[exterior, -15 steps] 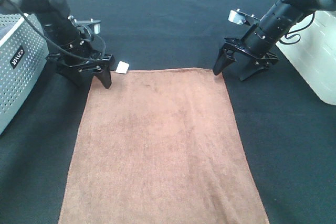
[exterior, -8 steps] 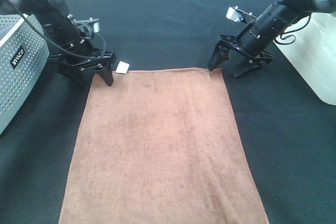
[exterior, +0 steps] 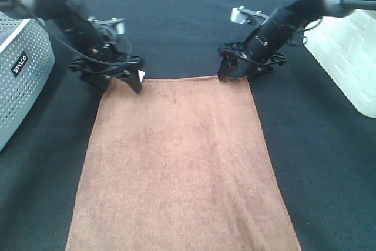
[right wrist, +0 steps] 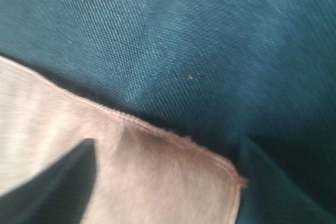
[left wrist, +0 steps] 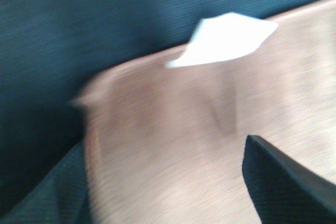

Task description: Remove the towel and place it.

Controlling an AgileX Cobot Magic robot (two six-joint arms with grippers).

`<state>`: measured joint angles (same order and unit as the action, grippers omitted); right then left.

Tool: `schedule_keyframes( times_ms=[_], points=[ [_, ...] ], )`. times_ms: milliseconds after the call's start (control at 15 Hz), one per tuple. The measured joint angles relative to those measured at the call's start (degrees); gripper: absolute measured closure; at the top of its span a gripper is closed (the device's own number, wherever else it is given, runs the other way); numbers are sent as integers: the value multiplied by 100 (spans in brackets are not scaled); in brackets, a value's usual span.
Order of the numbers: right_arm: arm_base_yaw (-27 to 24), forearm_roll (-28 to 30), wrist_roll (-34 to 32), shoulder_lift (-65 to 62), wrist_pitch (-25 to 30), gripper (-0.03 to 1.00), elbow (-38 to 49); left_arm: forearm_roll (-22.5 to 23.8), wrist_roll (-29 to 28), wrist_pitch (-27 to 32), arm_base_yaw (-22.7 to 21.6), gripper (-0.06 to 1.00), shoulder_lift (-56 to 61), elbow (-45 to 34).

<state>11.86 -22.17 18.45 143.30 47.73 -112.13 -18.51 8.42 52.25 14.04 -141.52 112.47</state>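
The brown towel (exterior: 182,163) lies flat on the black table cloth, long side running toward the front edge. My left gripper (exterior: 121,82) is open and straddles the towel's far left corner, partly covering the white tag (exterior: 143,75). In the left wrist view the tag (left wrist: 226,40) lies on the towel corner (left wrist: 173,129) above the one dark fingertip in view. My right gripper (exterior: 239,73) is open at the far right corner. In the right wrist view the hemmed corner (right wrist: 210,171) sits between its fingers (right wrist: 52,192).
A grey perforated box (exterior: 17,74) stands at the left edge, close behind the left arm. A white bin (exterior: 346,57) stands at the right edge behind the right arm. The black table cloth (exterior: 176,22) covers the table.
Both grippers have moved inward onto the towel's far corners: the left one to the right over the tag, the right one to the left. The towel has not moved.
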Motion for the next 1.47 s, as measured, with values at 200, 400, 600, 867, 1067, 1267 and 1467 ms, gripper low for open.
schedule_keyframes(
  times_ms=[200, 400, 600, 867, 1067, 1267, 1467],
  points=[
    [166, 762, -120, -6, -86, 52, -17, 46, -115, -86, 160, 26, -23, 0],
    [172, 1100, -120, 0, -155, 76, -17, 487, -430, -143, 172, 48, -34, 6],
    [172, 1203, -126, 0, -166, 97, -17, 733, -407, -149, 166, 90, -46, 6],
    [172, 1192, -132, 0, -166, 97, -17, 722, -355, -143, 166, 94, -46, 6],
    [172, 1238, -143, 11, -40, 97, -183, 785, -338, -23, 172, 94, -74, 143],
    [201, 1450, -149, 120, 246, 97, -567, 1026, -338, 86, 189, 94, -212, 607],
    [241, 1862, -160, 275, 327, 97, -1089, 1180, -338, 74, 206, 94, -218, 1020]
  ],
)
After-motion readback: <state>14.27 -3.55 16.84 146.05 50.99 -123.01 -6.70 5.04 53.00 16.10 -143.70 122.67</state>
